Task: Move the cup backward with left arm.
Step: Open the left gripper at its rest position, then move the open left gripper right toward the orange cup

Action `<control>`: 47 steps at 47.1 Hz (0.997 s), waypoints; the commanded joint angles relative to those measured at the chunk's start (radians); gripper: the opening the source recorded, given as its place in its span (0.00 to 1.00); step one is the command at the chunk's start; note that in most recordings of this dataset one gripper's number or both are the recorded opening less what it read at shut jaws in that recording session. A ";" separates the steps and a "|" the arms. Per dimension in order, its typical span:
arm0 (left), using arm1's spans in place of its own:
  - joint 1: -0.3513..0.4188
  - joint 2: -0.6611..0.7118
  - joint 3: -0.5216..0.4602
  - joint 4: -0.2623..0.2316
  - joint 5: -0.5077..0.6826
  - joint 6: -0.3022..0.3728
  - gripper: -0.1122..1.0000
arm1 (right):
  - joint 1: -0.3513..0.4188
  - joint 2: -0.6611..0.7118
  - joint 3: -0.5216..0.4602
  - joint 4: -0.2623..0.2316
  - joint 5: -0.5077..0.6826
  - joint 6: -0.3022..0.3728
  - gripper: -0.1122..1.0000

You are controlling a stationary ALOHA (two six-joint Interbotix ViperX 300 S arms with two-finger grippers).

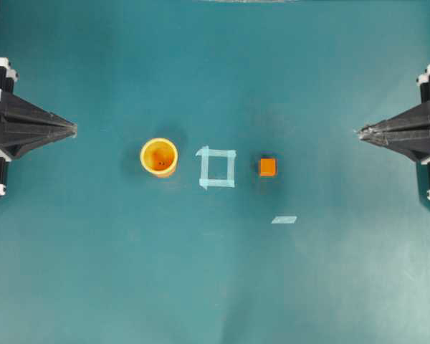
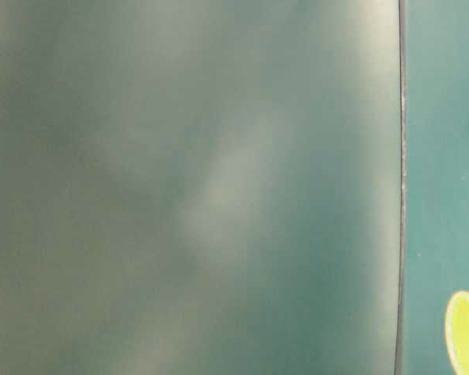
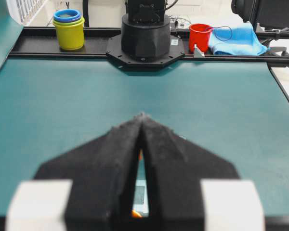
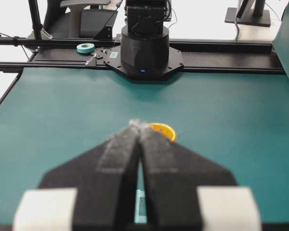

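**Both arms parked, cup standing untouched left of centre**

From my overhead feed I see the teal table [image 1: 215,287] filling almost everything, with my two arms parked at opposite edges. The left gripper [image 1: 73,129] points inward from the left side, its fingers pressed together to a single tip and holding nothing. The right gripper [image 1: 361,132] mirrors it on the far side, also pinched closed and empty; both wrist cameras confirm the jaws meeting at the tips.

The cup [image 1: 158,157] stands upright on the table, left of the middle, mouth up, well apart from the left gripper and slightly below its line in the overhead view. Just beside it, toward the centre, lies a square outline of pale tape [image 1: 217,167]. On the other side of that square sits the small orange cube [image 1: 267,167], near the tape but not touching it. A short loose strip of tape [image 1: 284,220] lies lower right of the cube.

My table-level feed is mostly a blur; only the cup's rim shows at its lower right corner.
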 commanded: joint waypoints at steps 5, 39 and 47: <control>-0.006 0.009 -0.014 0.002 0.020 -0.008 0.10 | -0.003 0.015 -0.051 0.002 0.003 0.000 0.10; -0.006 0.011 -0.038 0.002 0.176 -0.014 0.63 | -0.003 0.020 -0.058 0.000 0.014 0.000 0.10; -0.006 0.014 -0.038 0.002 0.222 -0.012 0.82 | -0.003 0.020 -0.060 0.002 0.014 0.000 0.10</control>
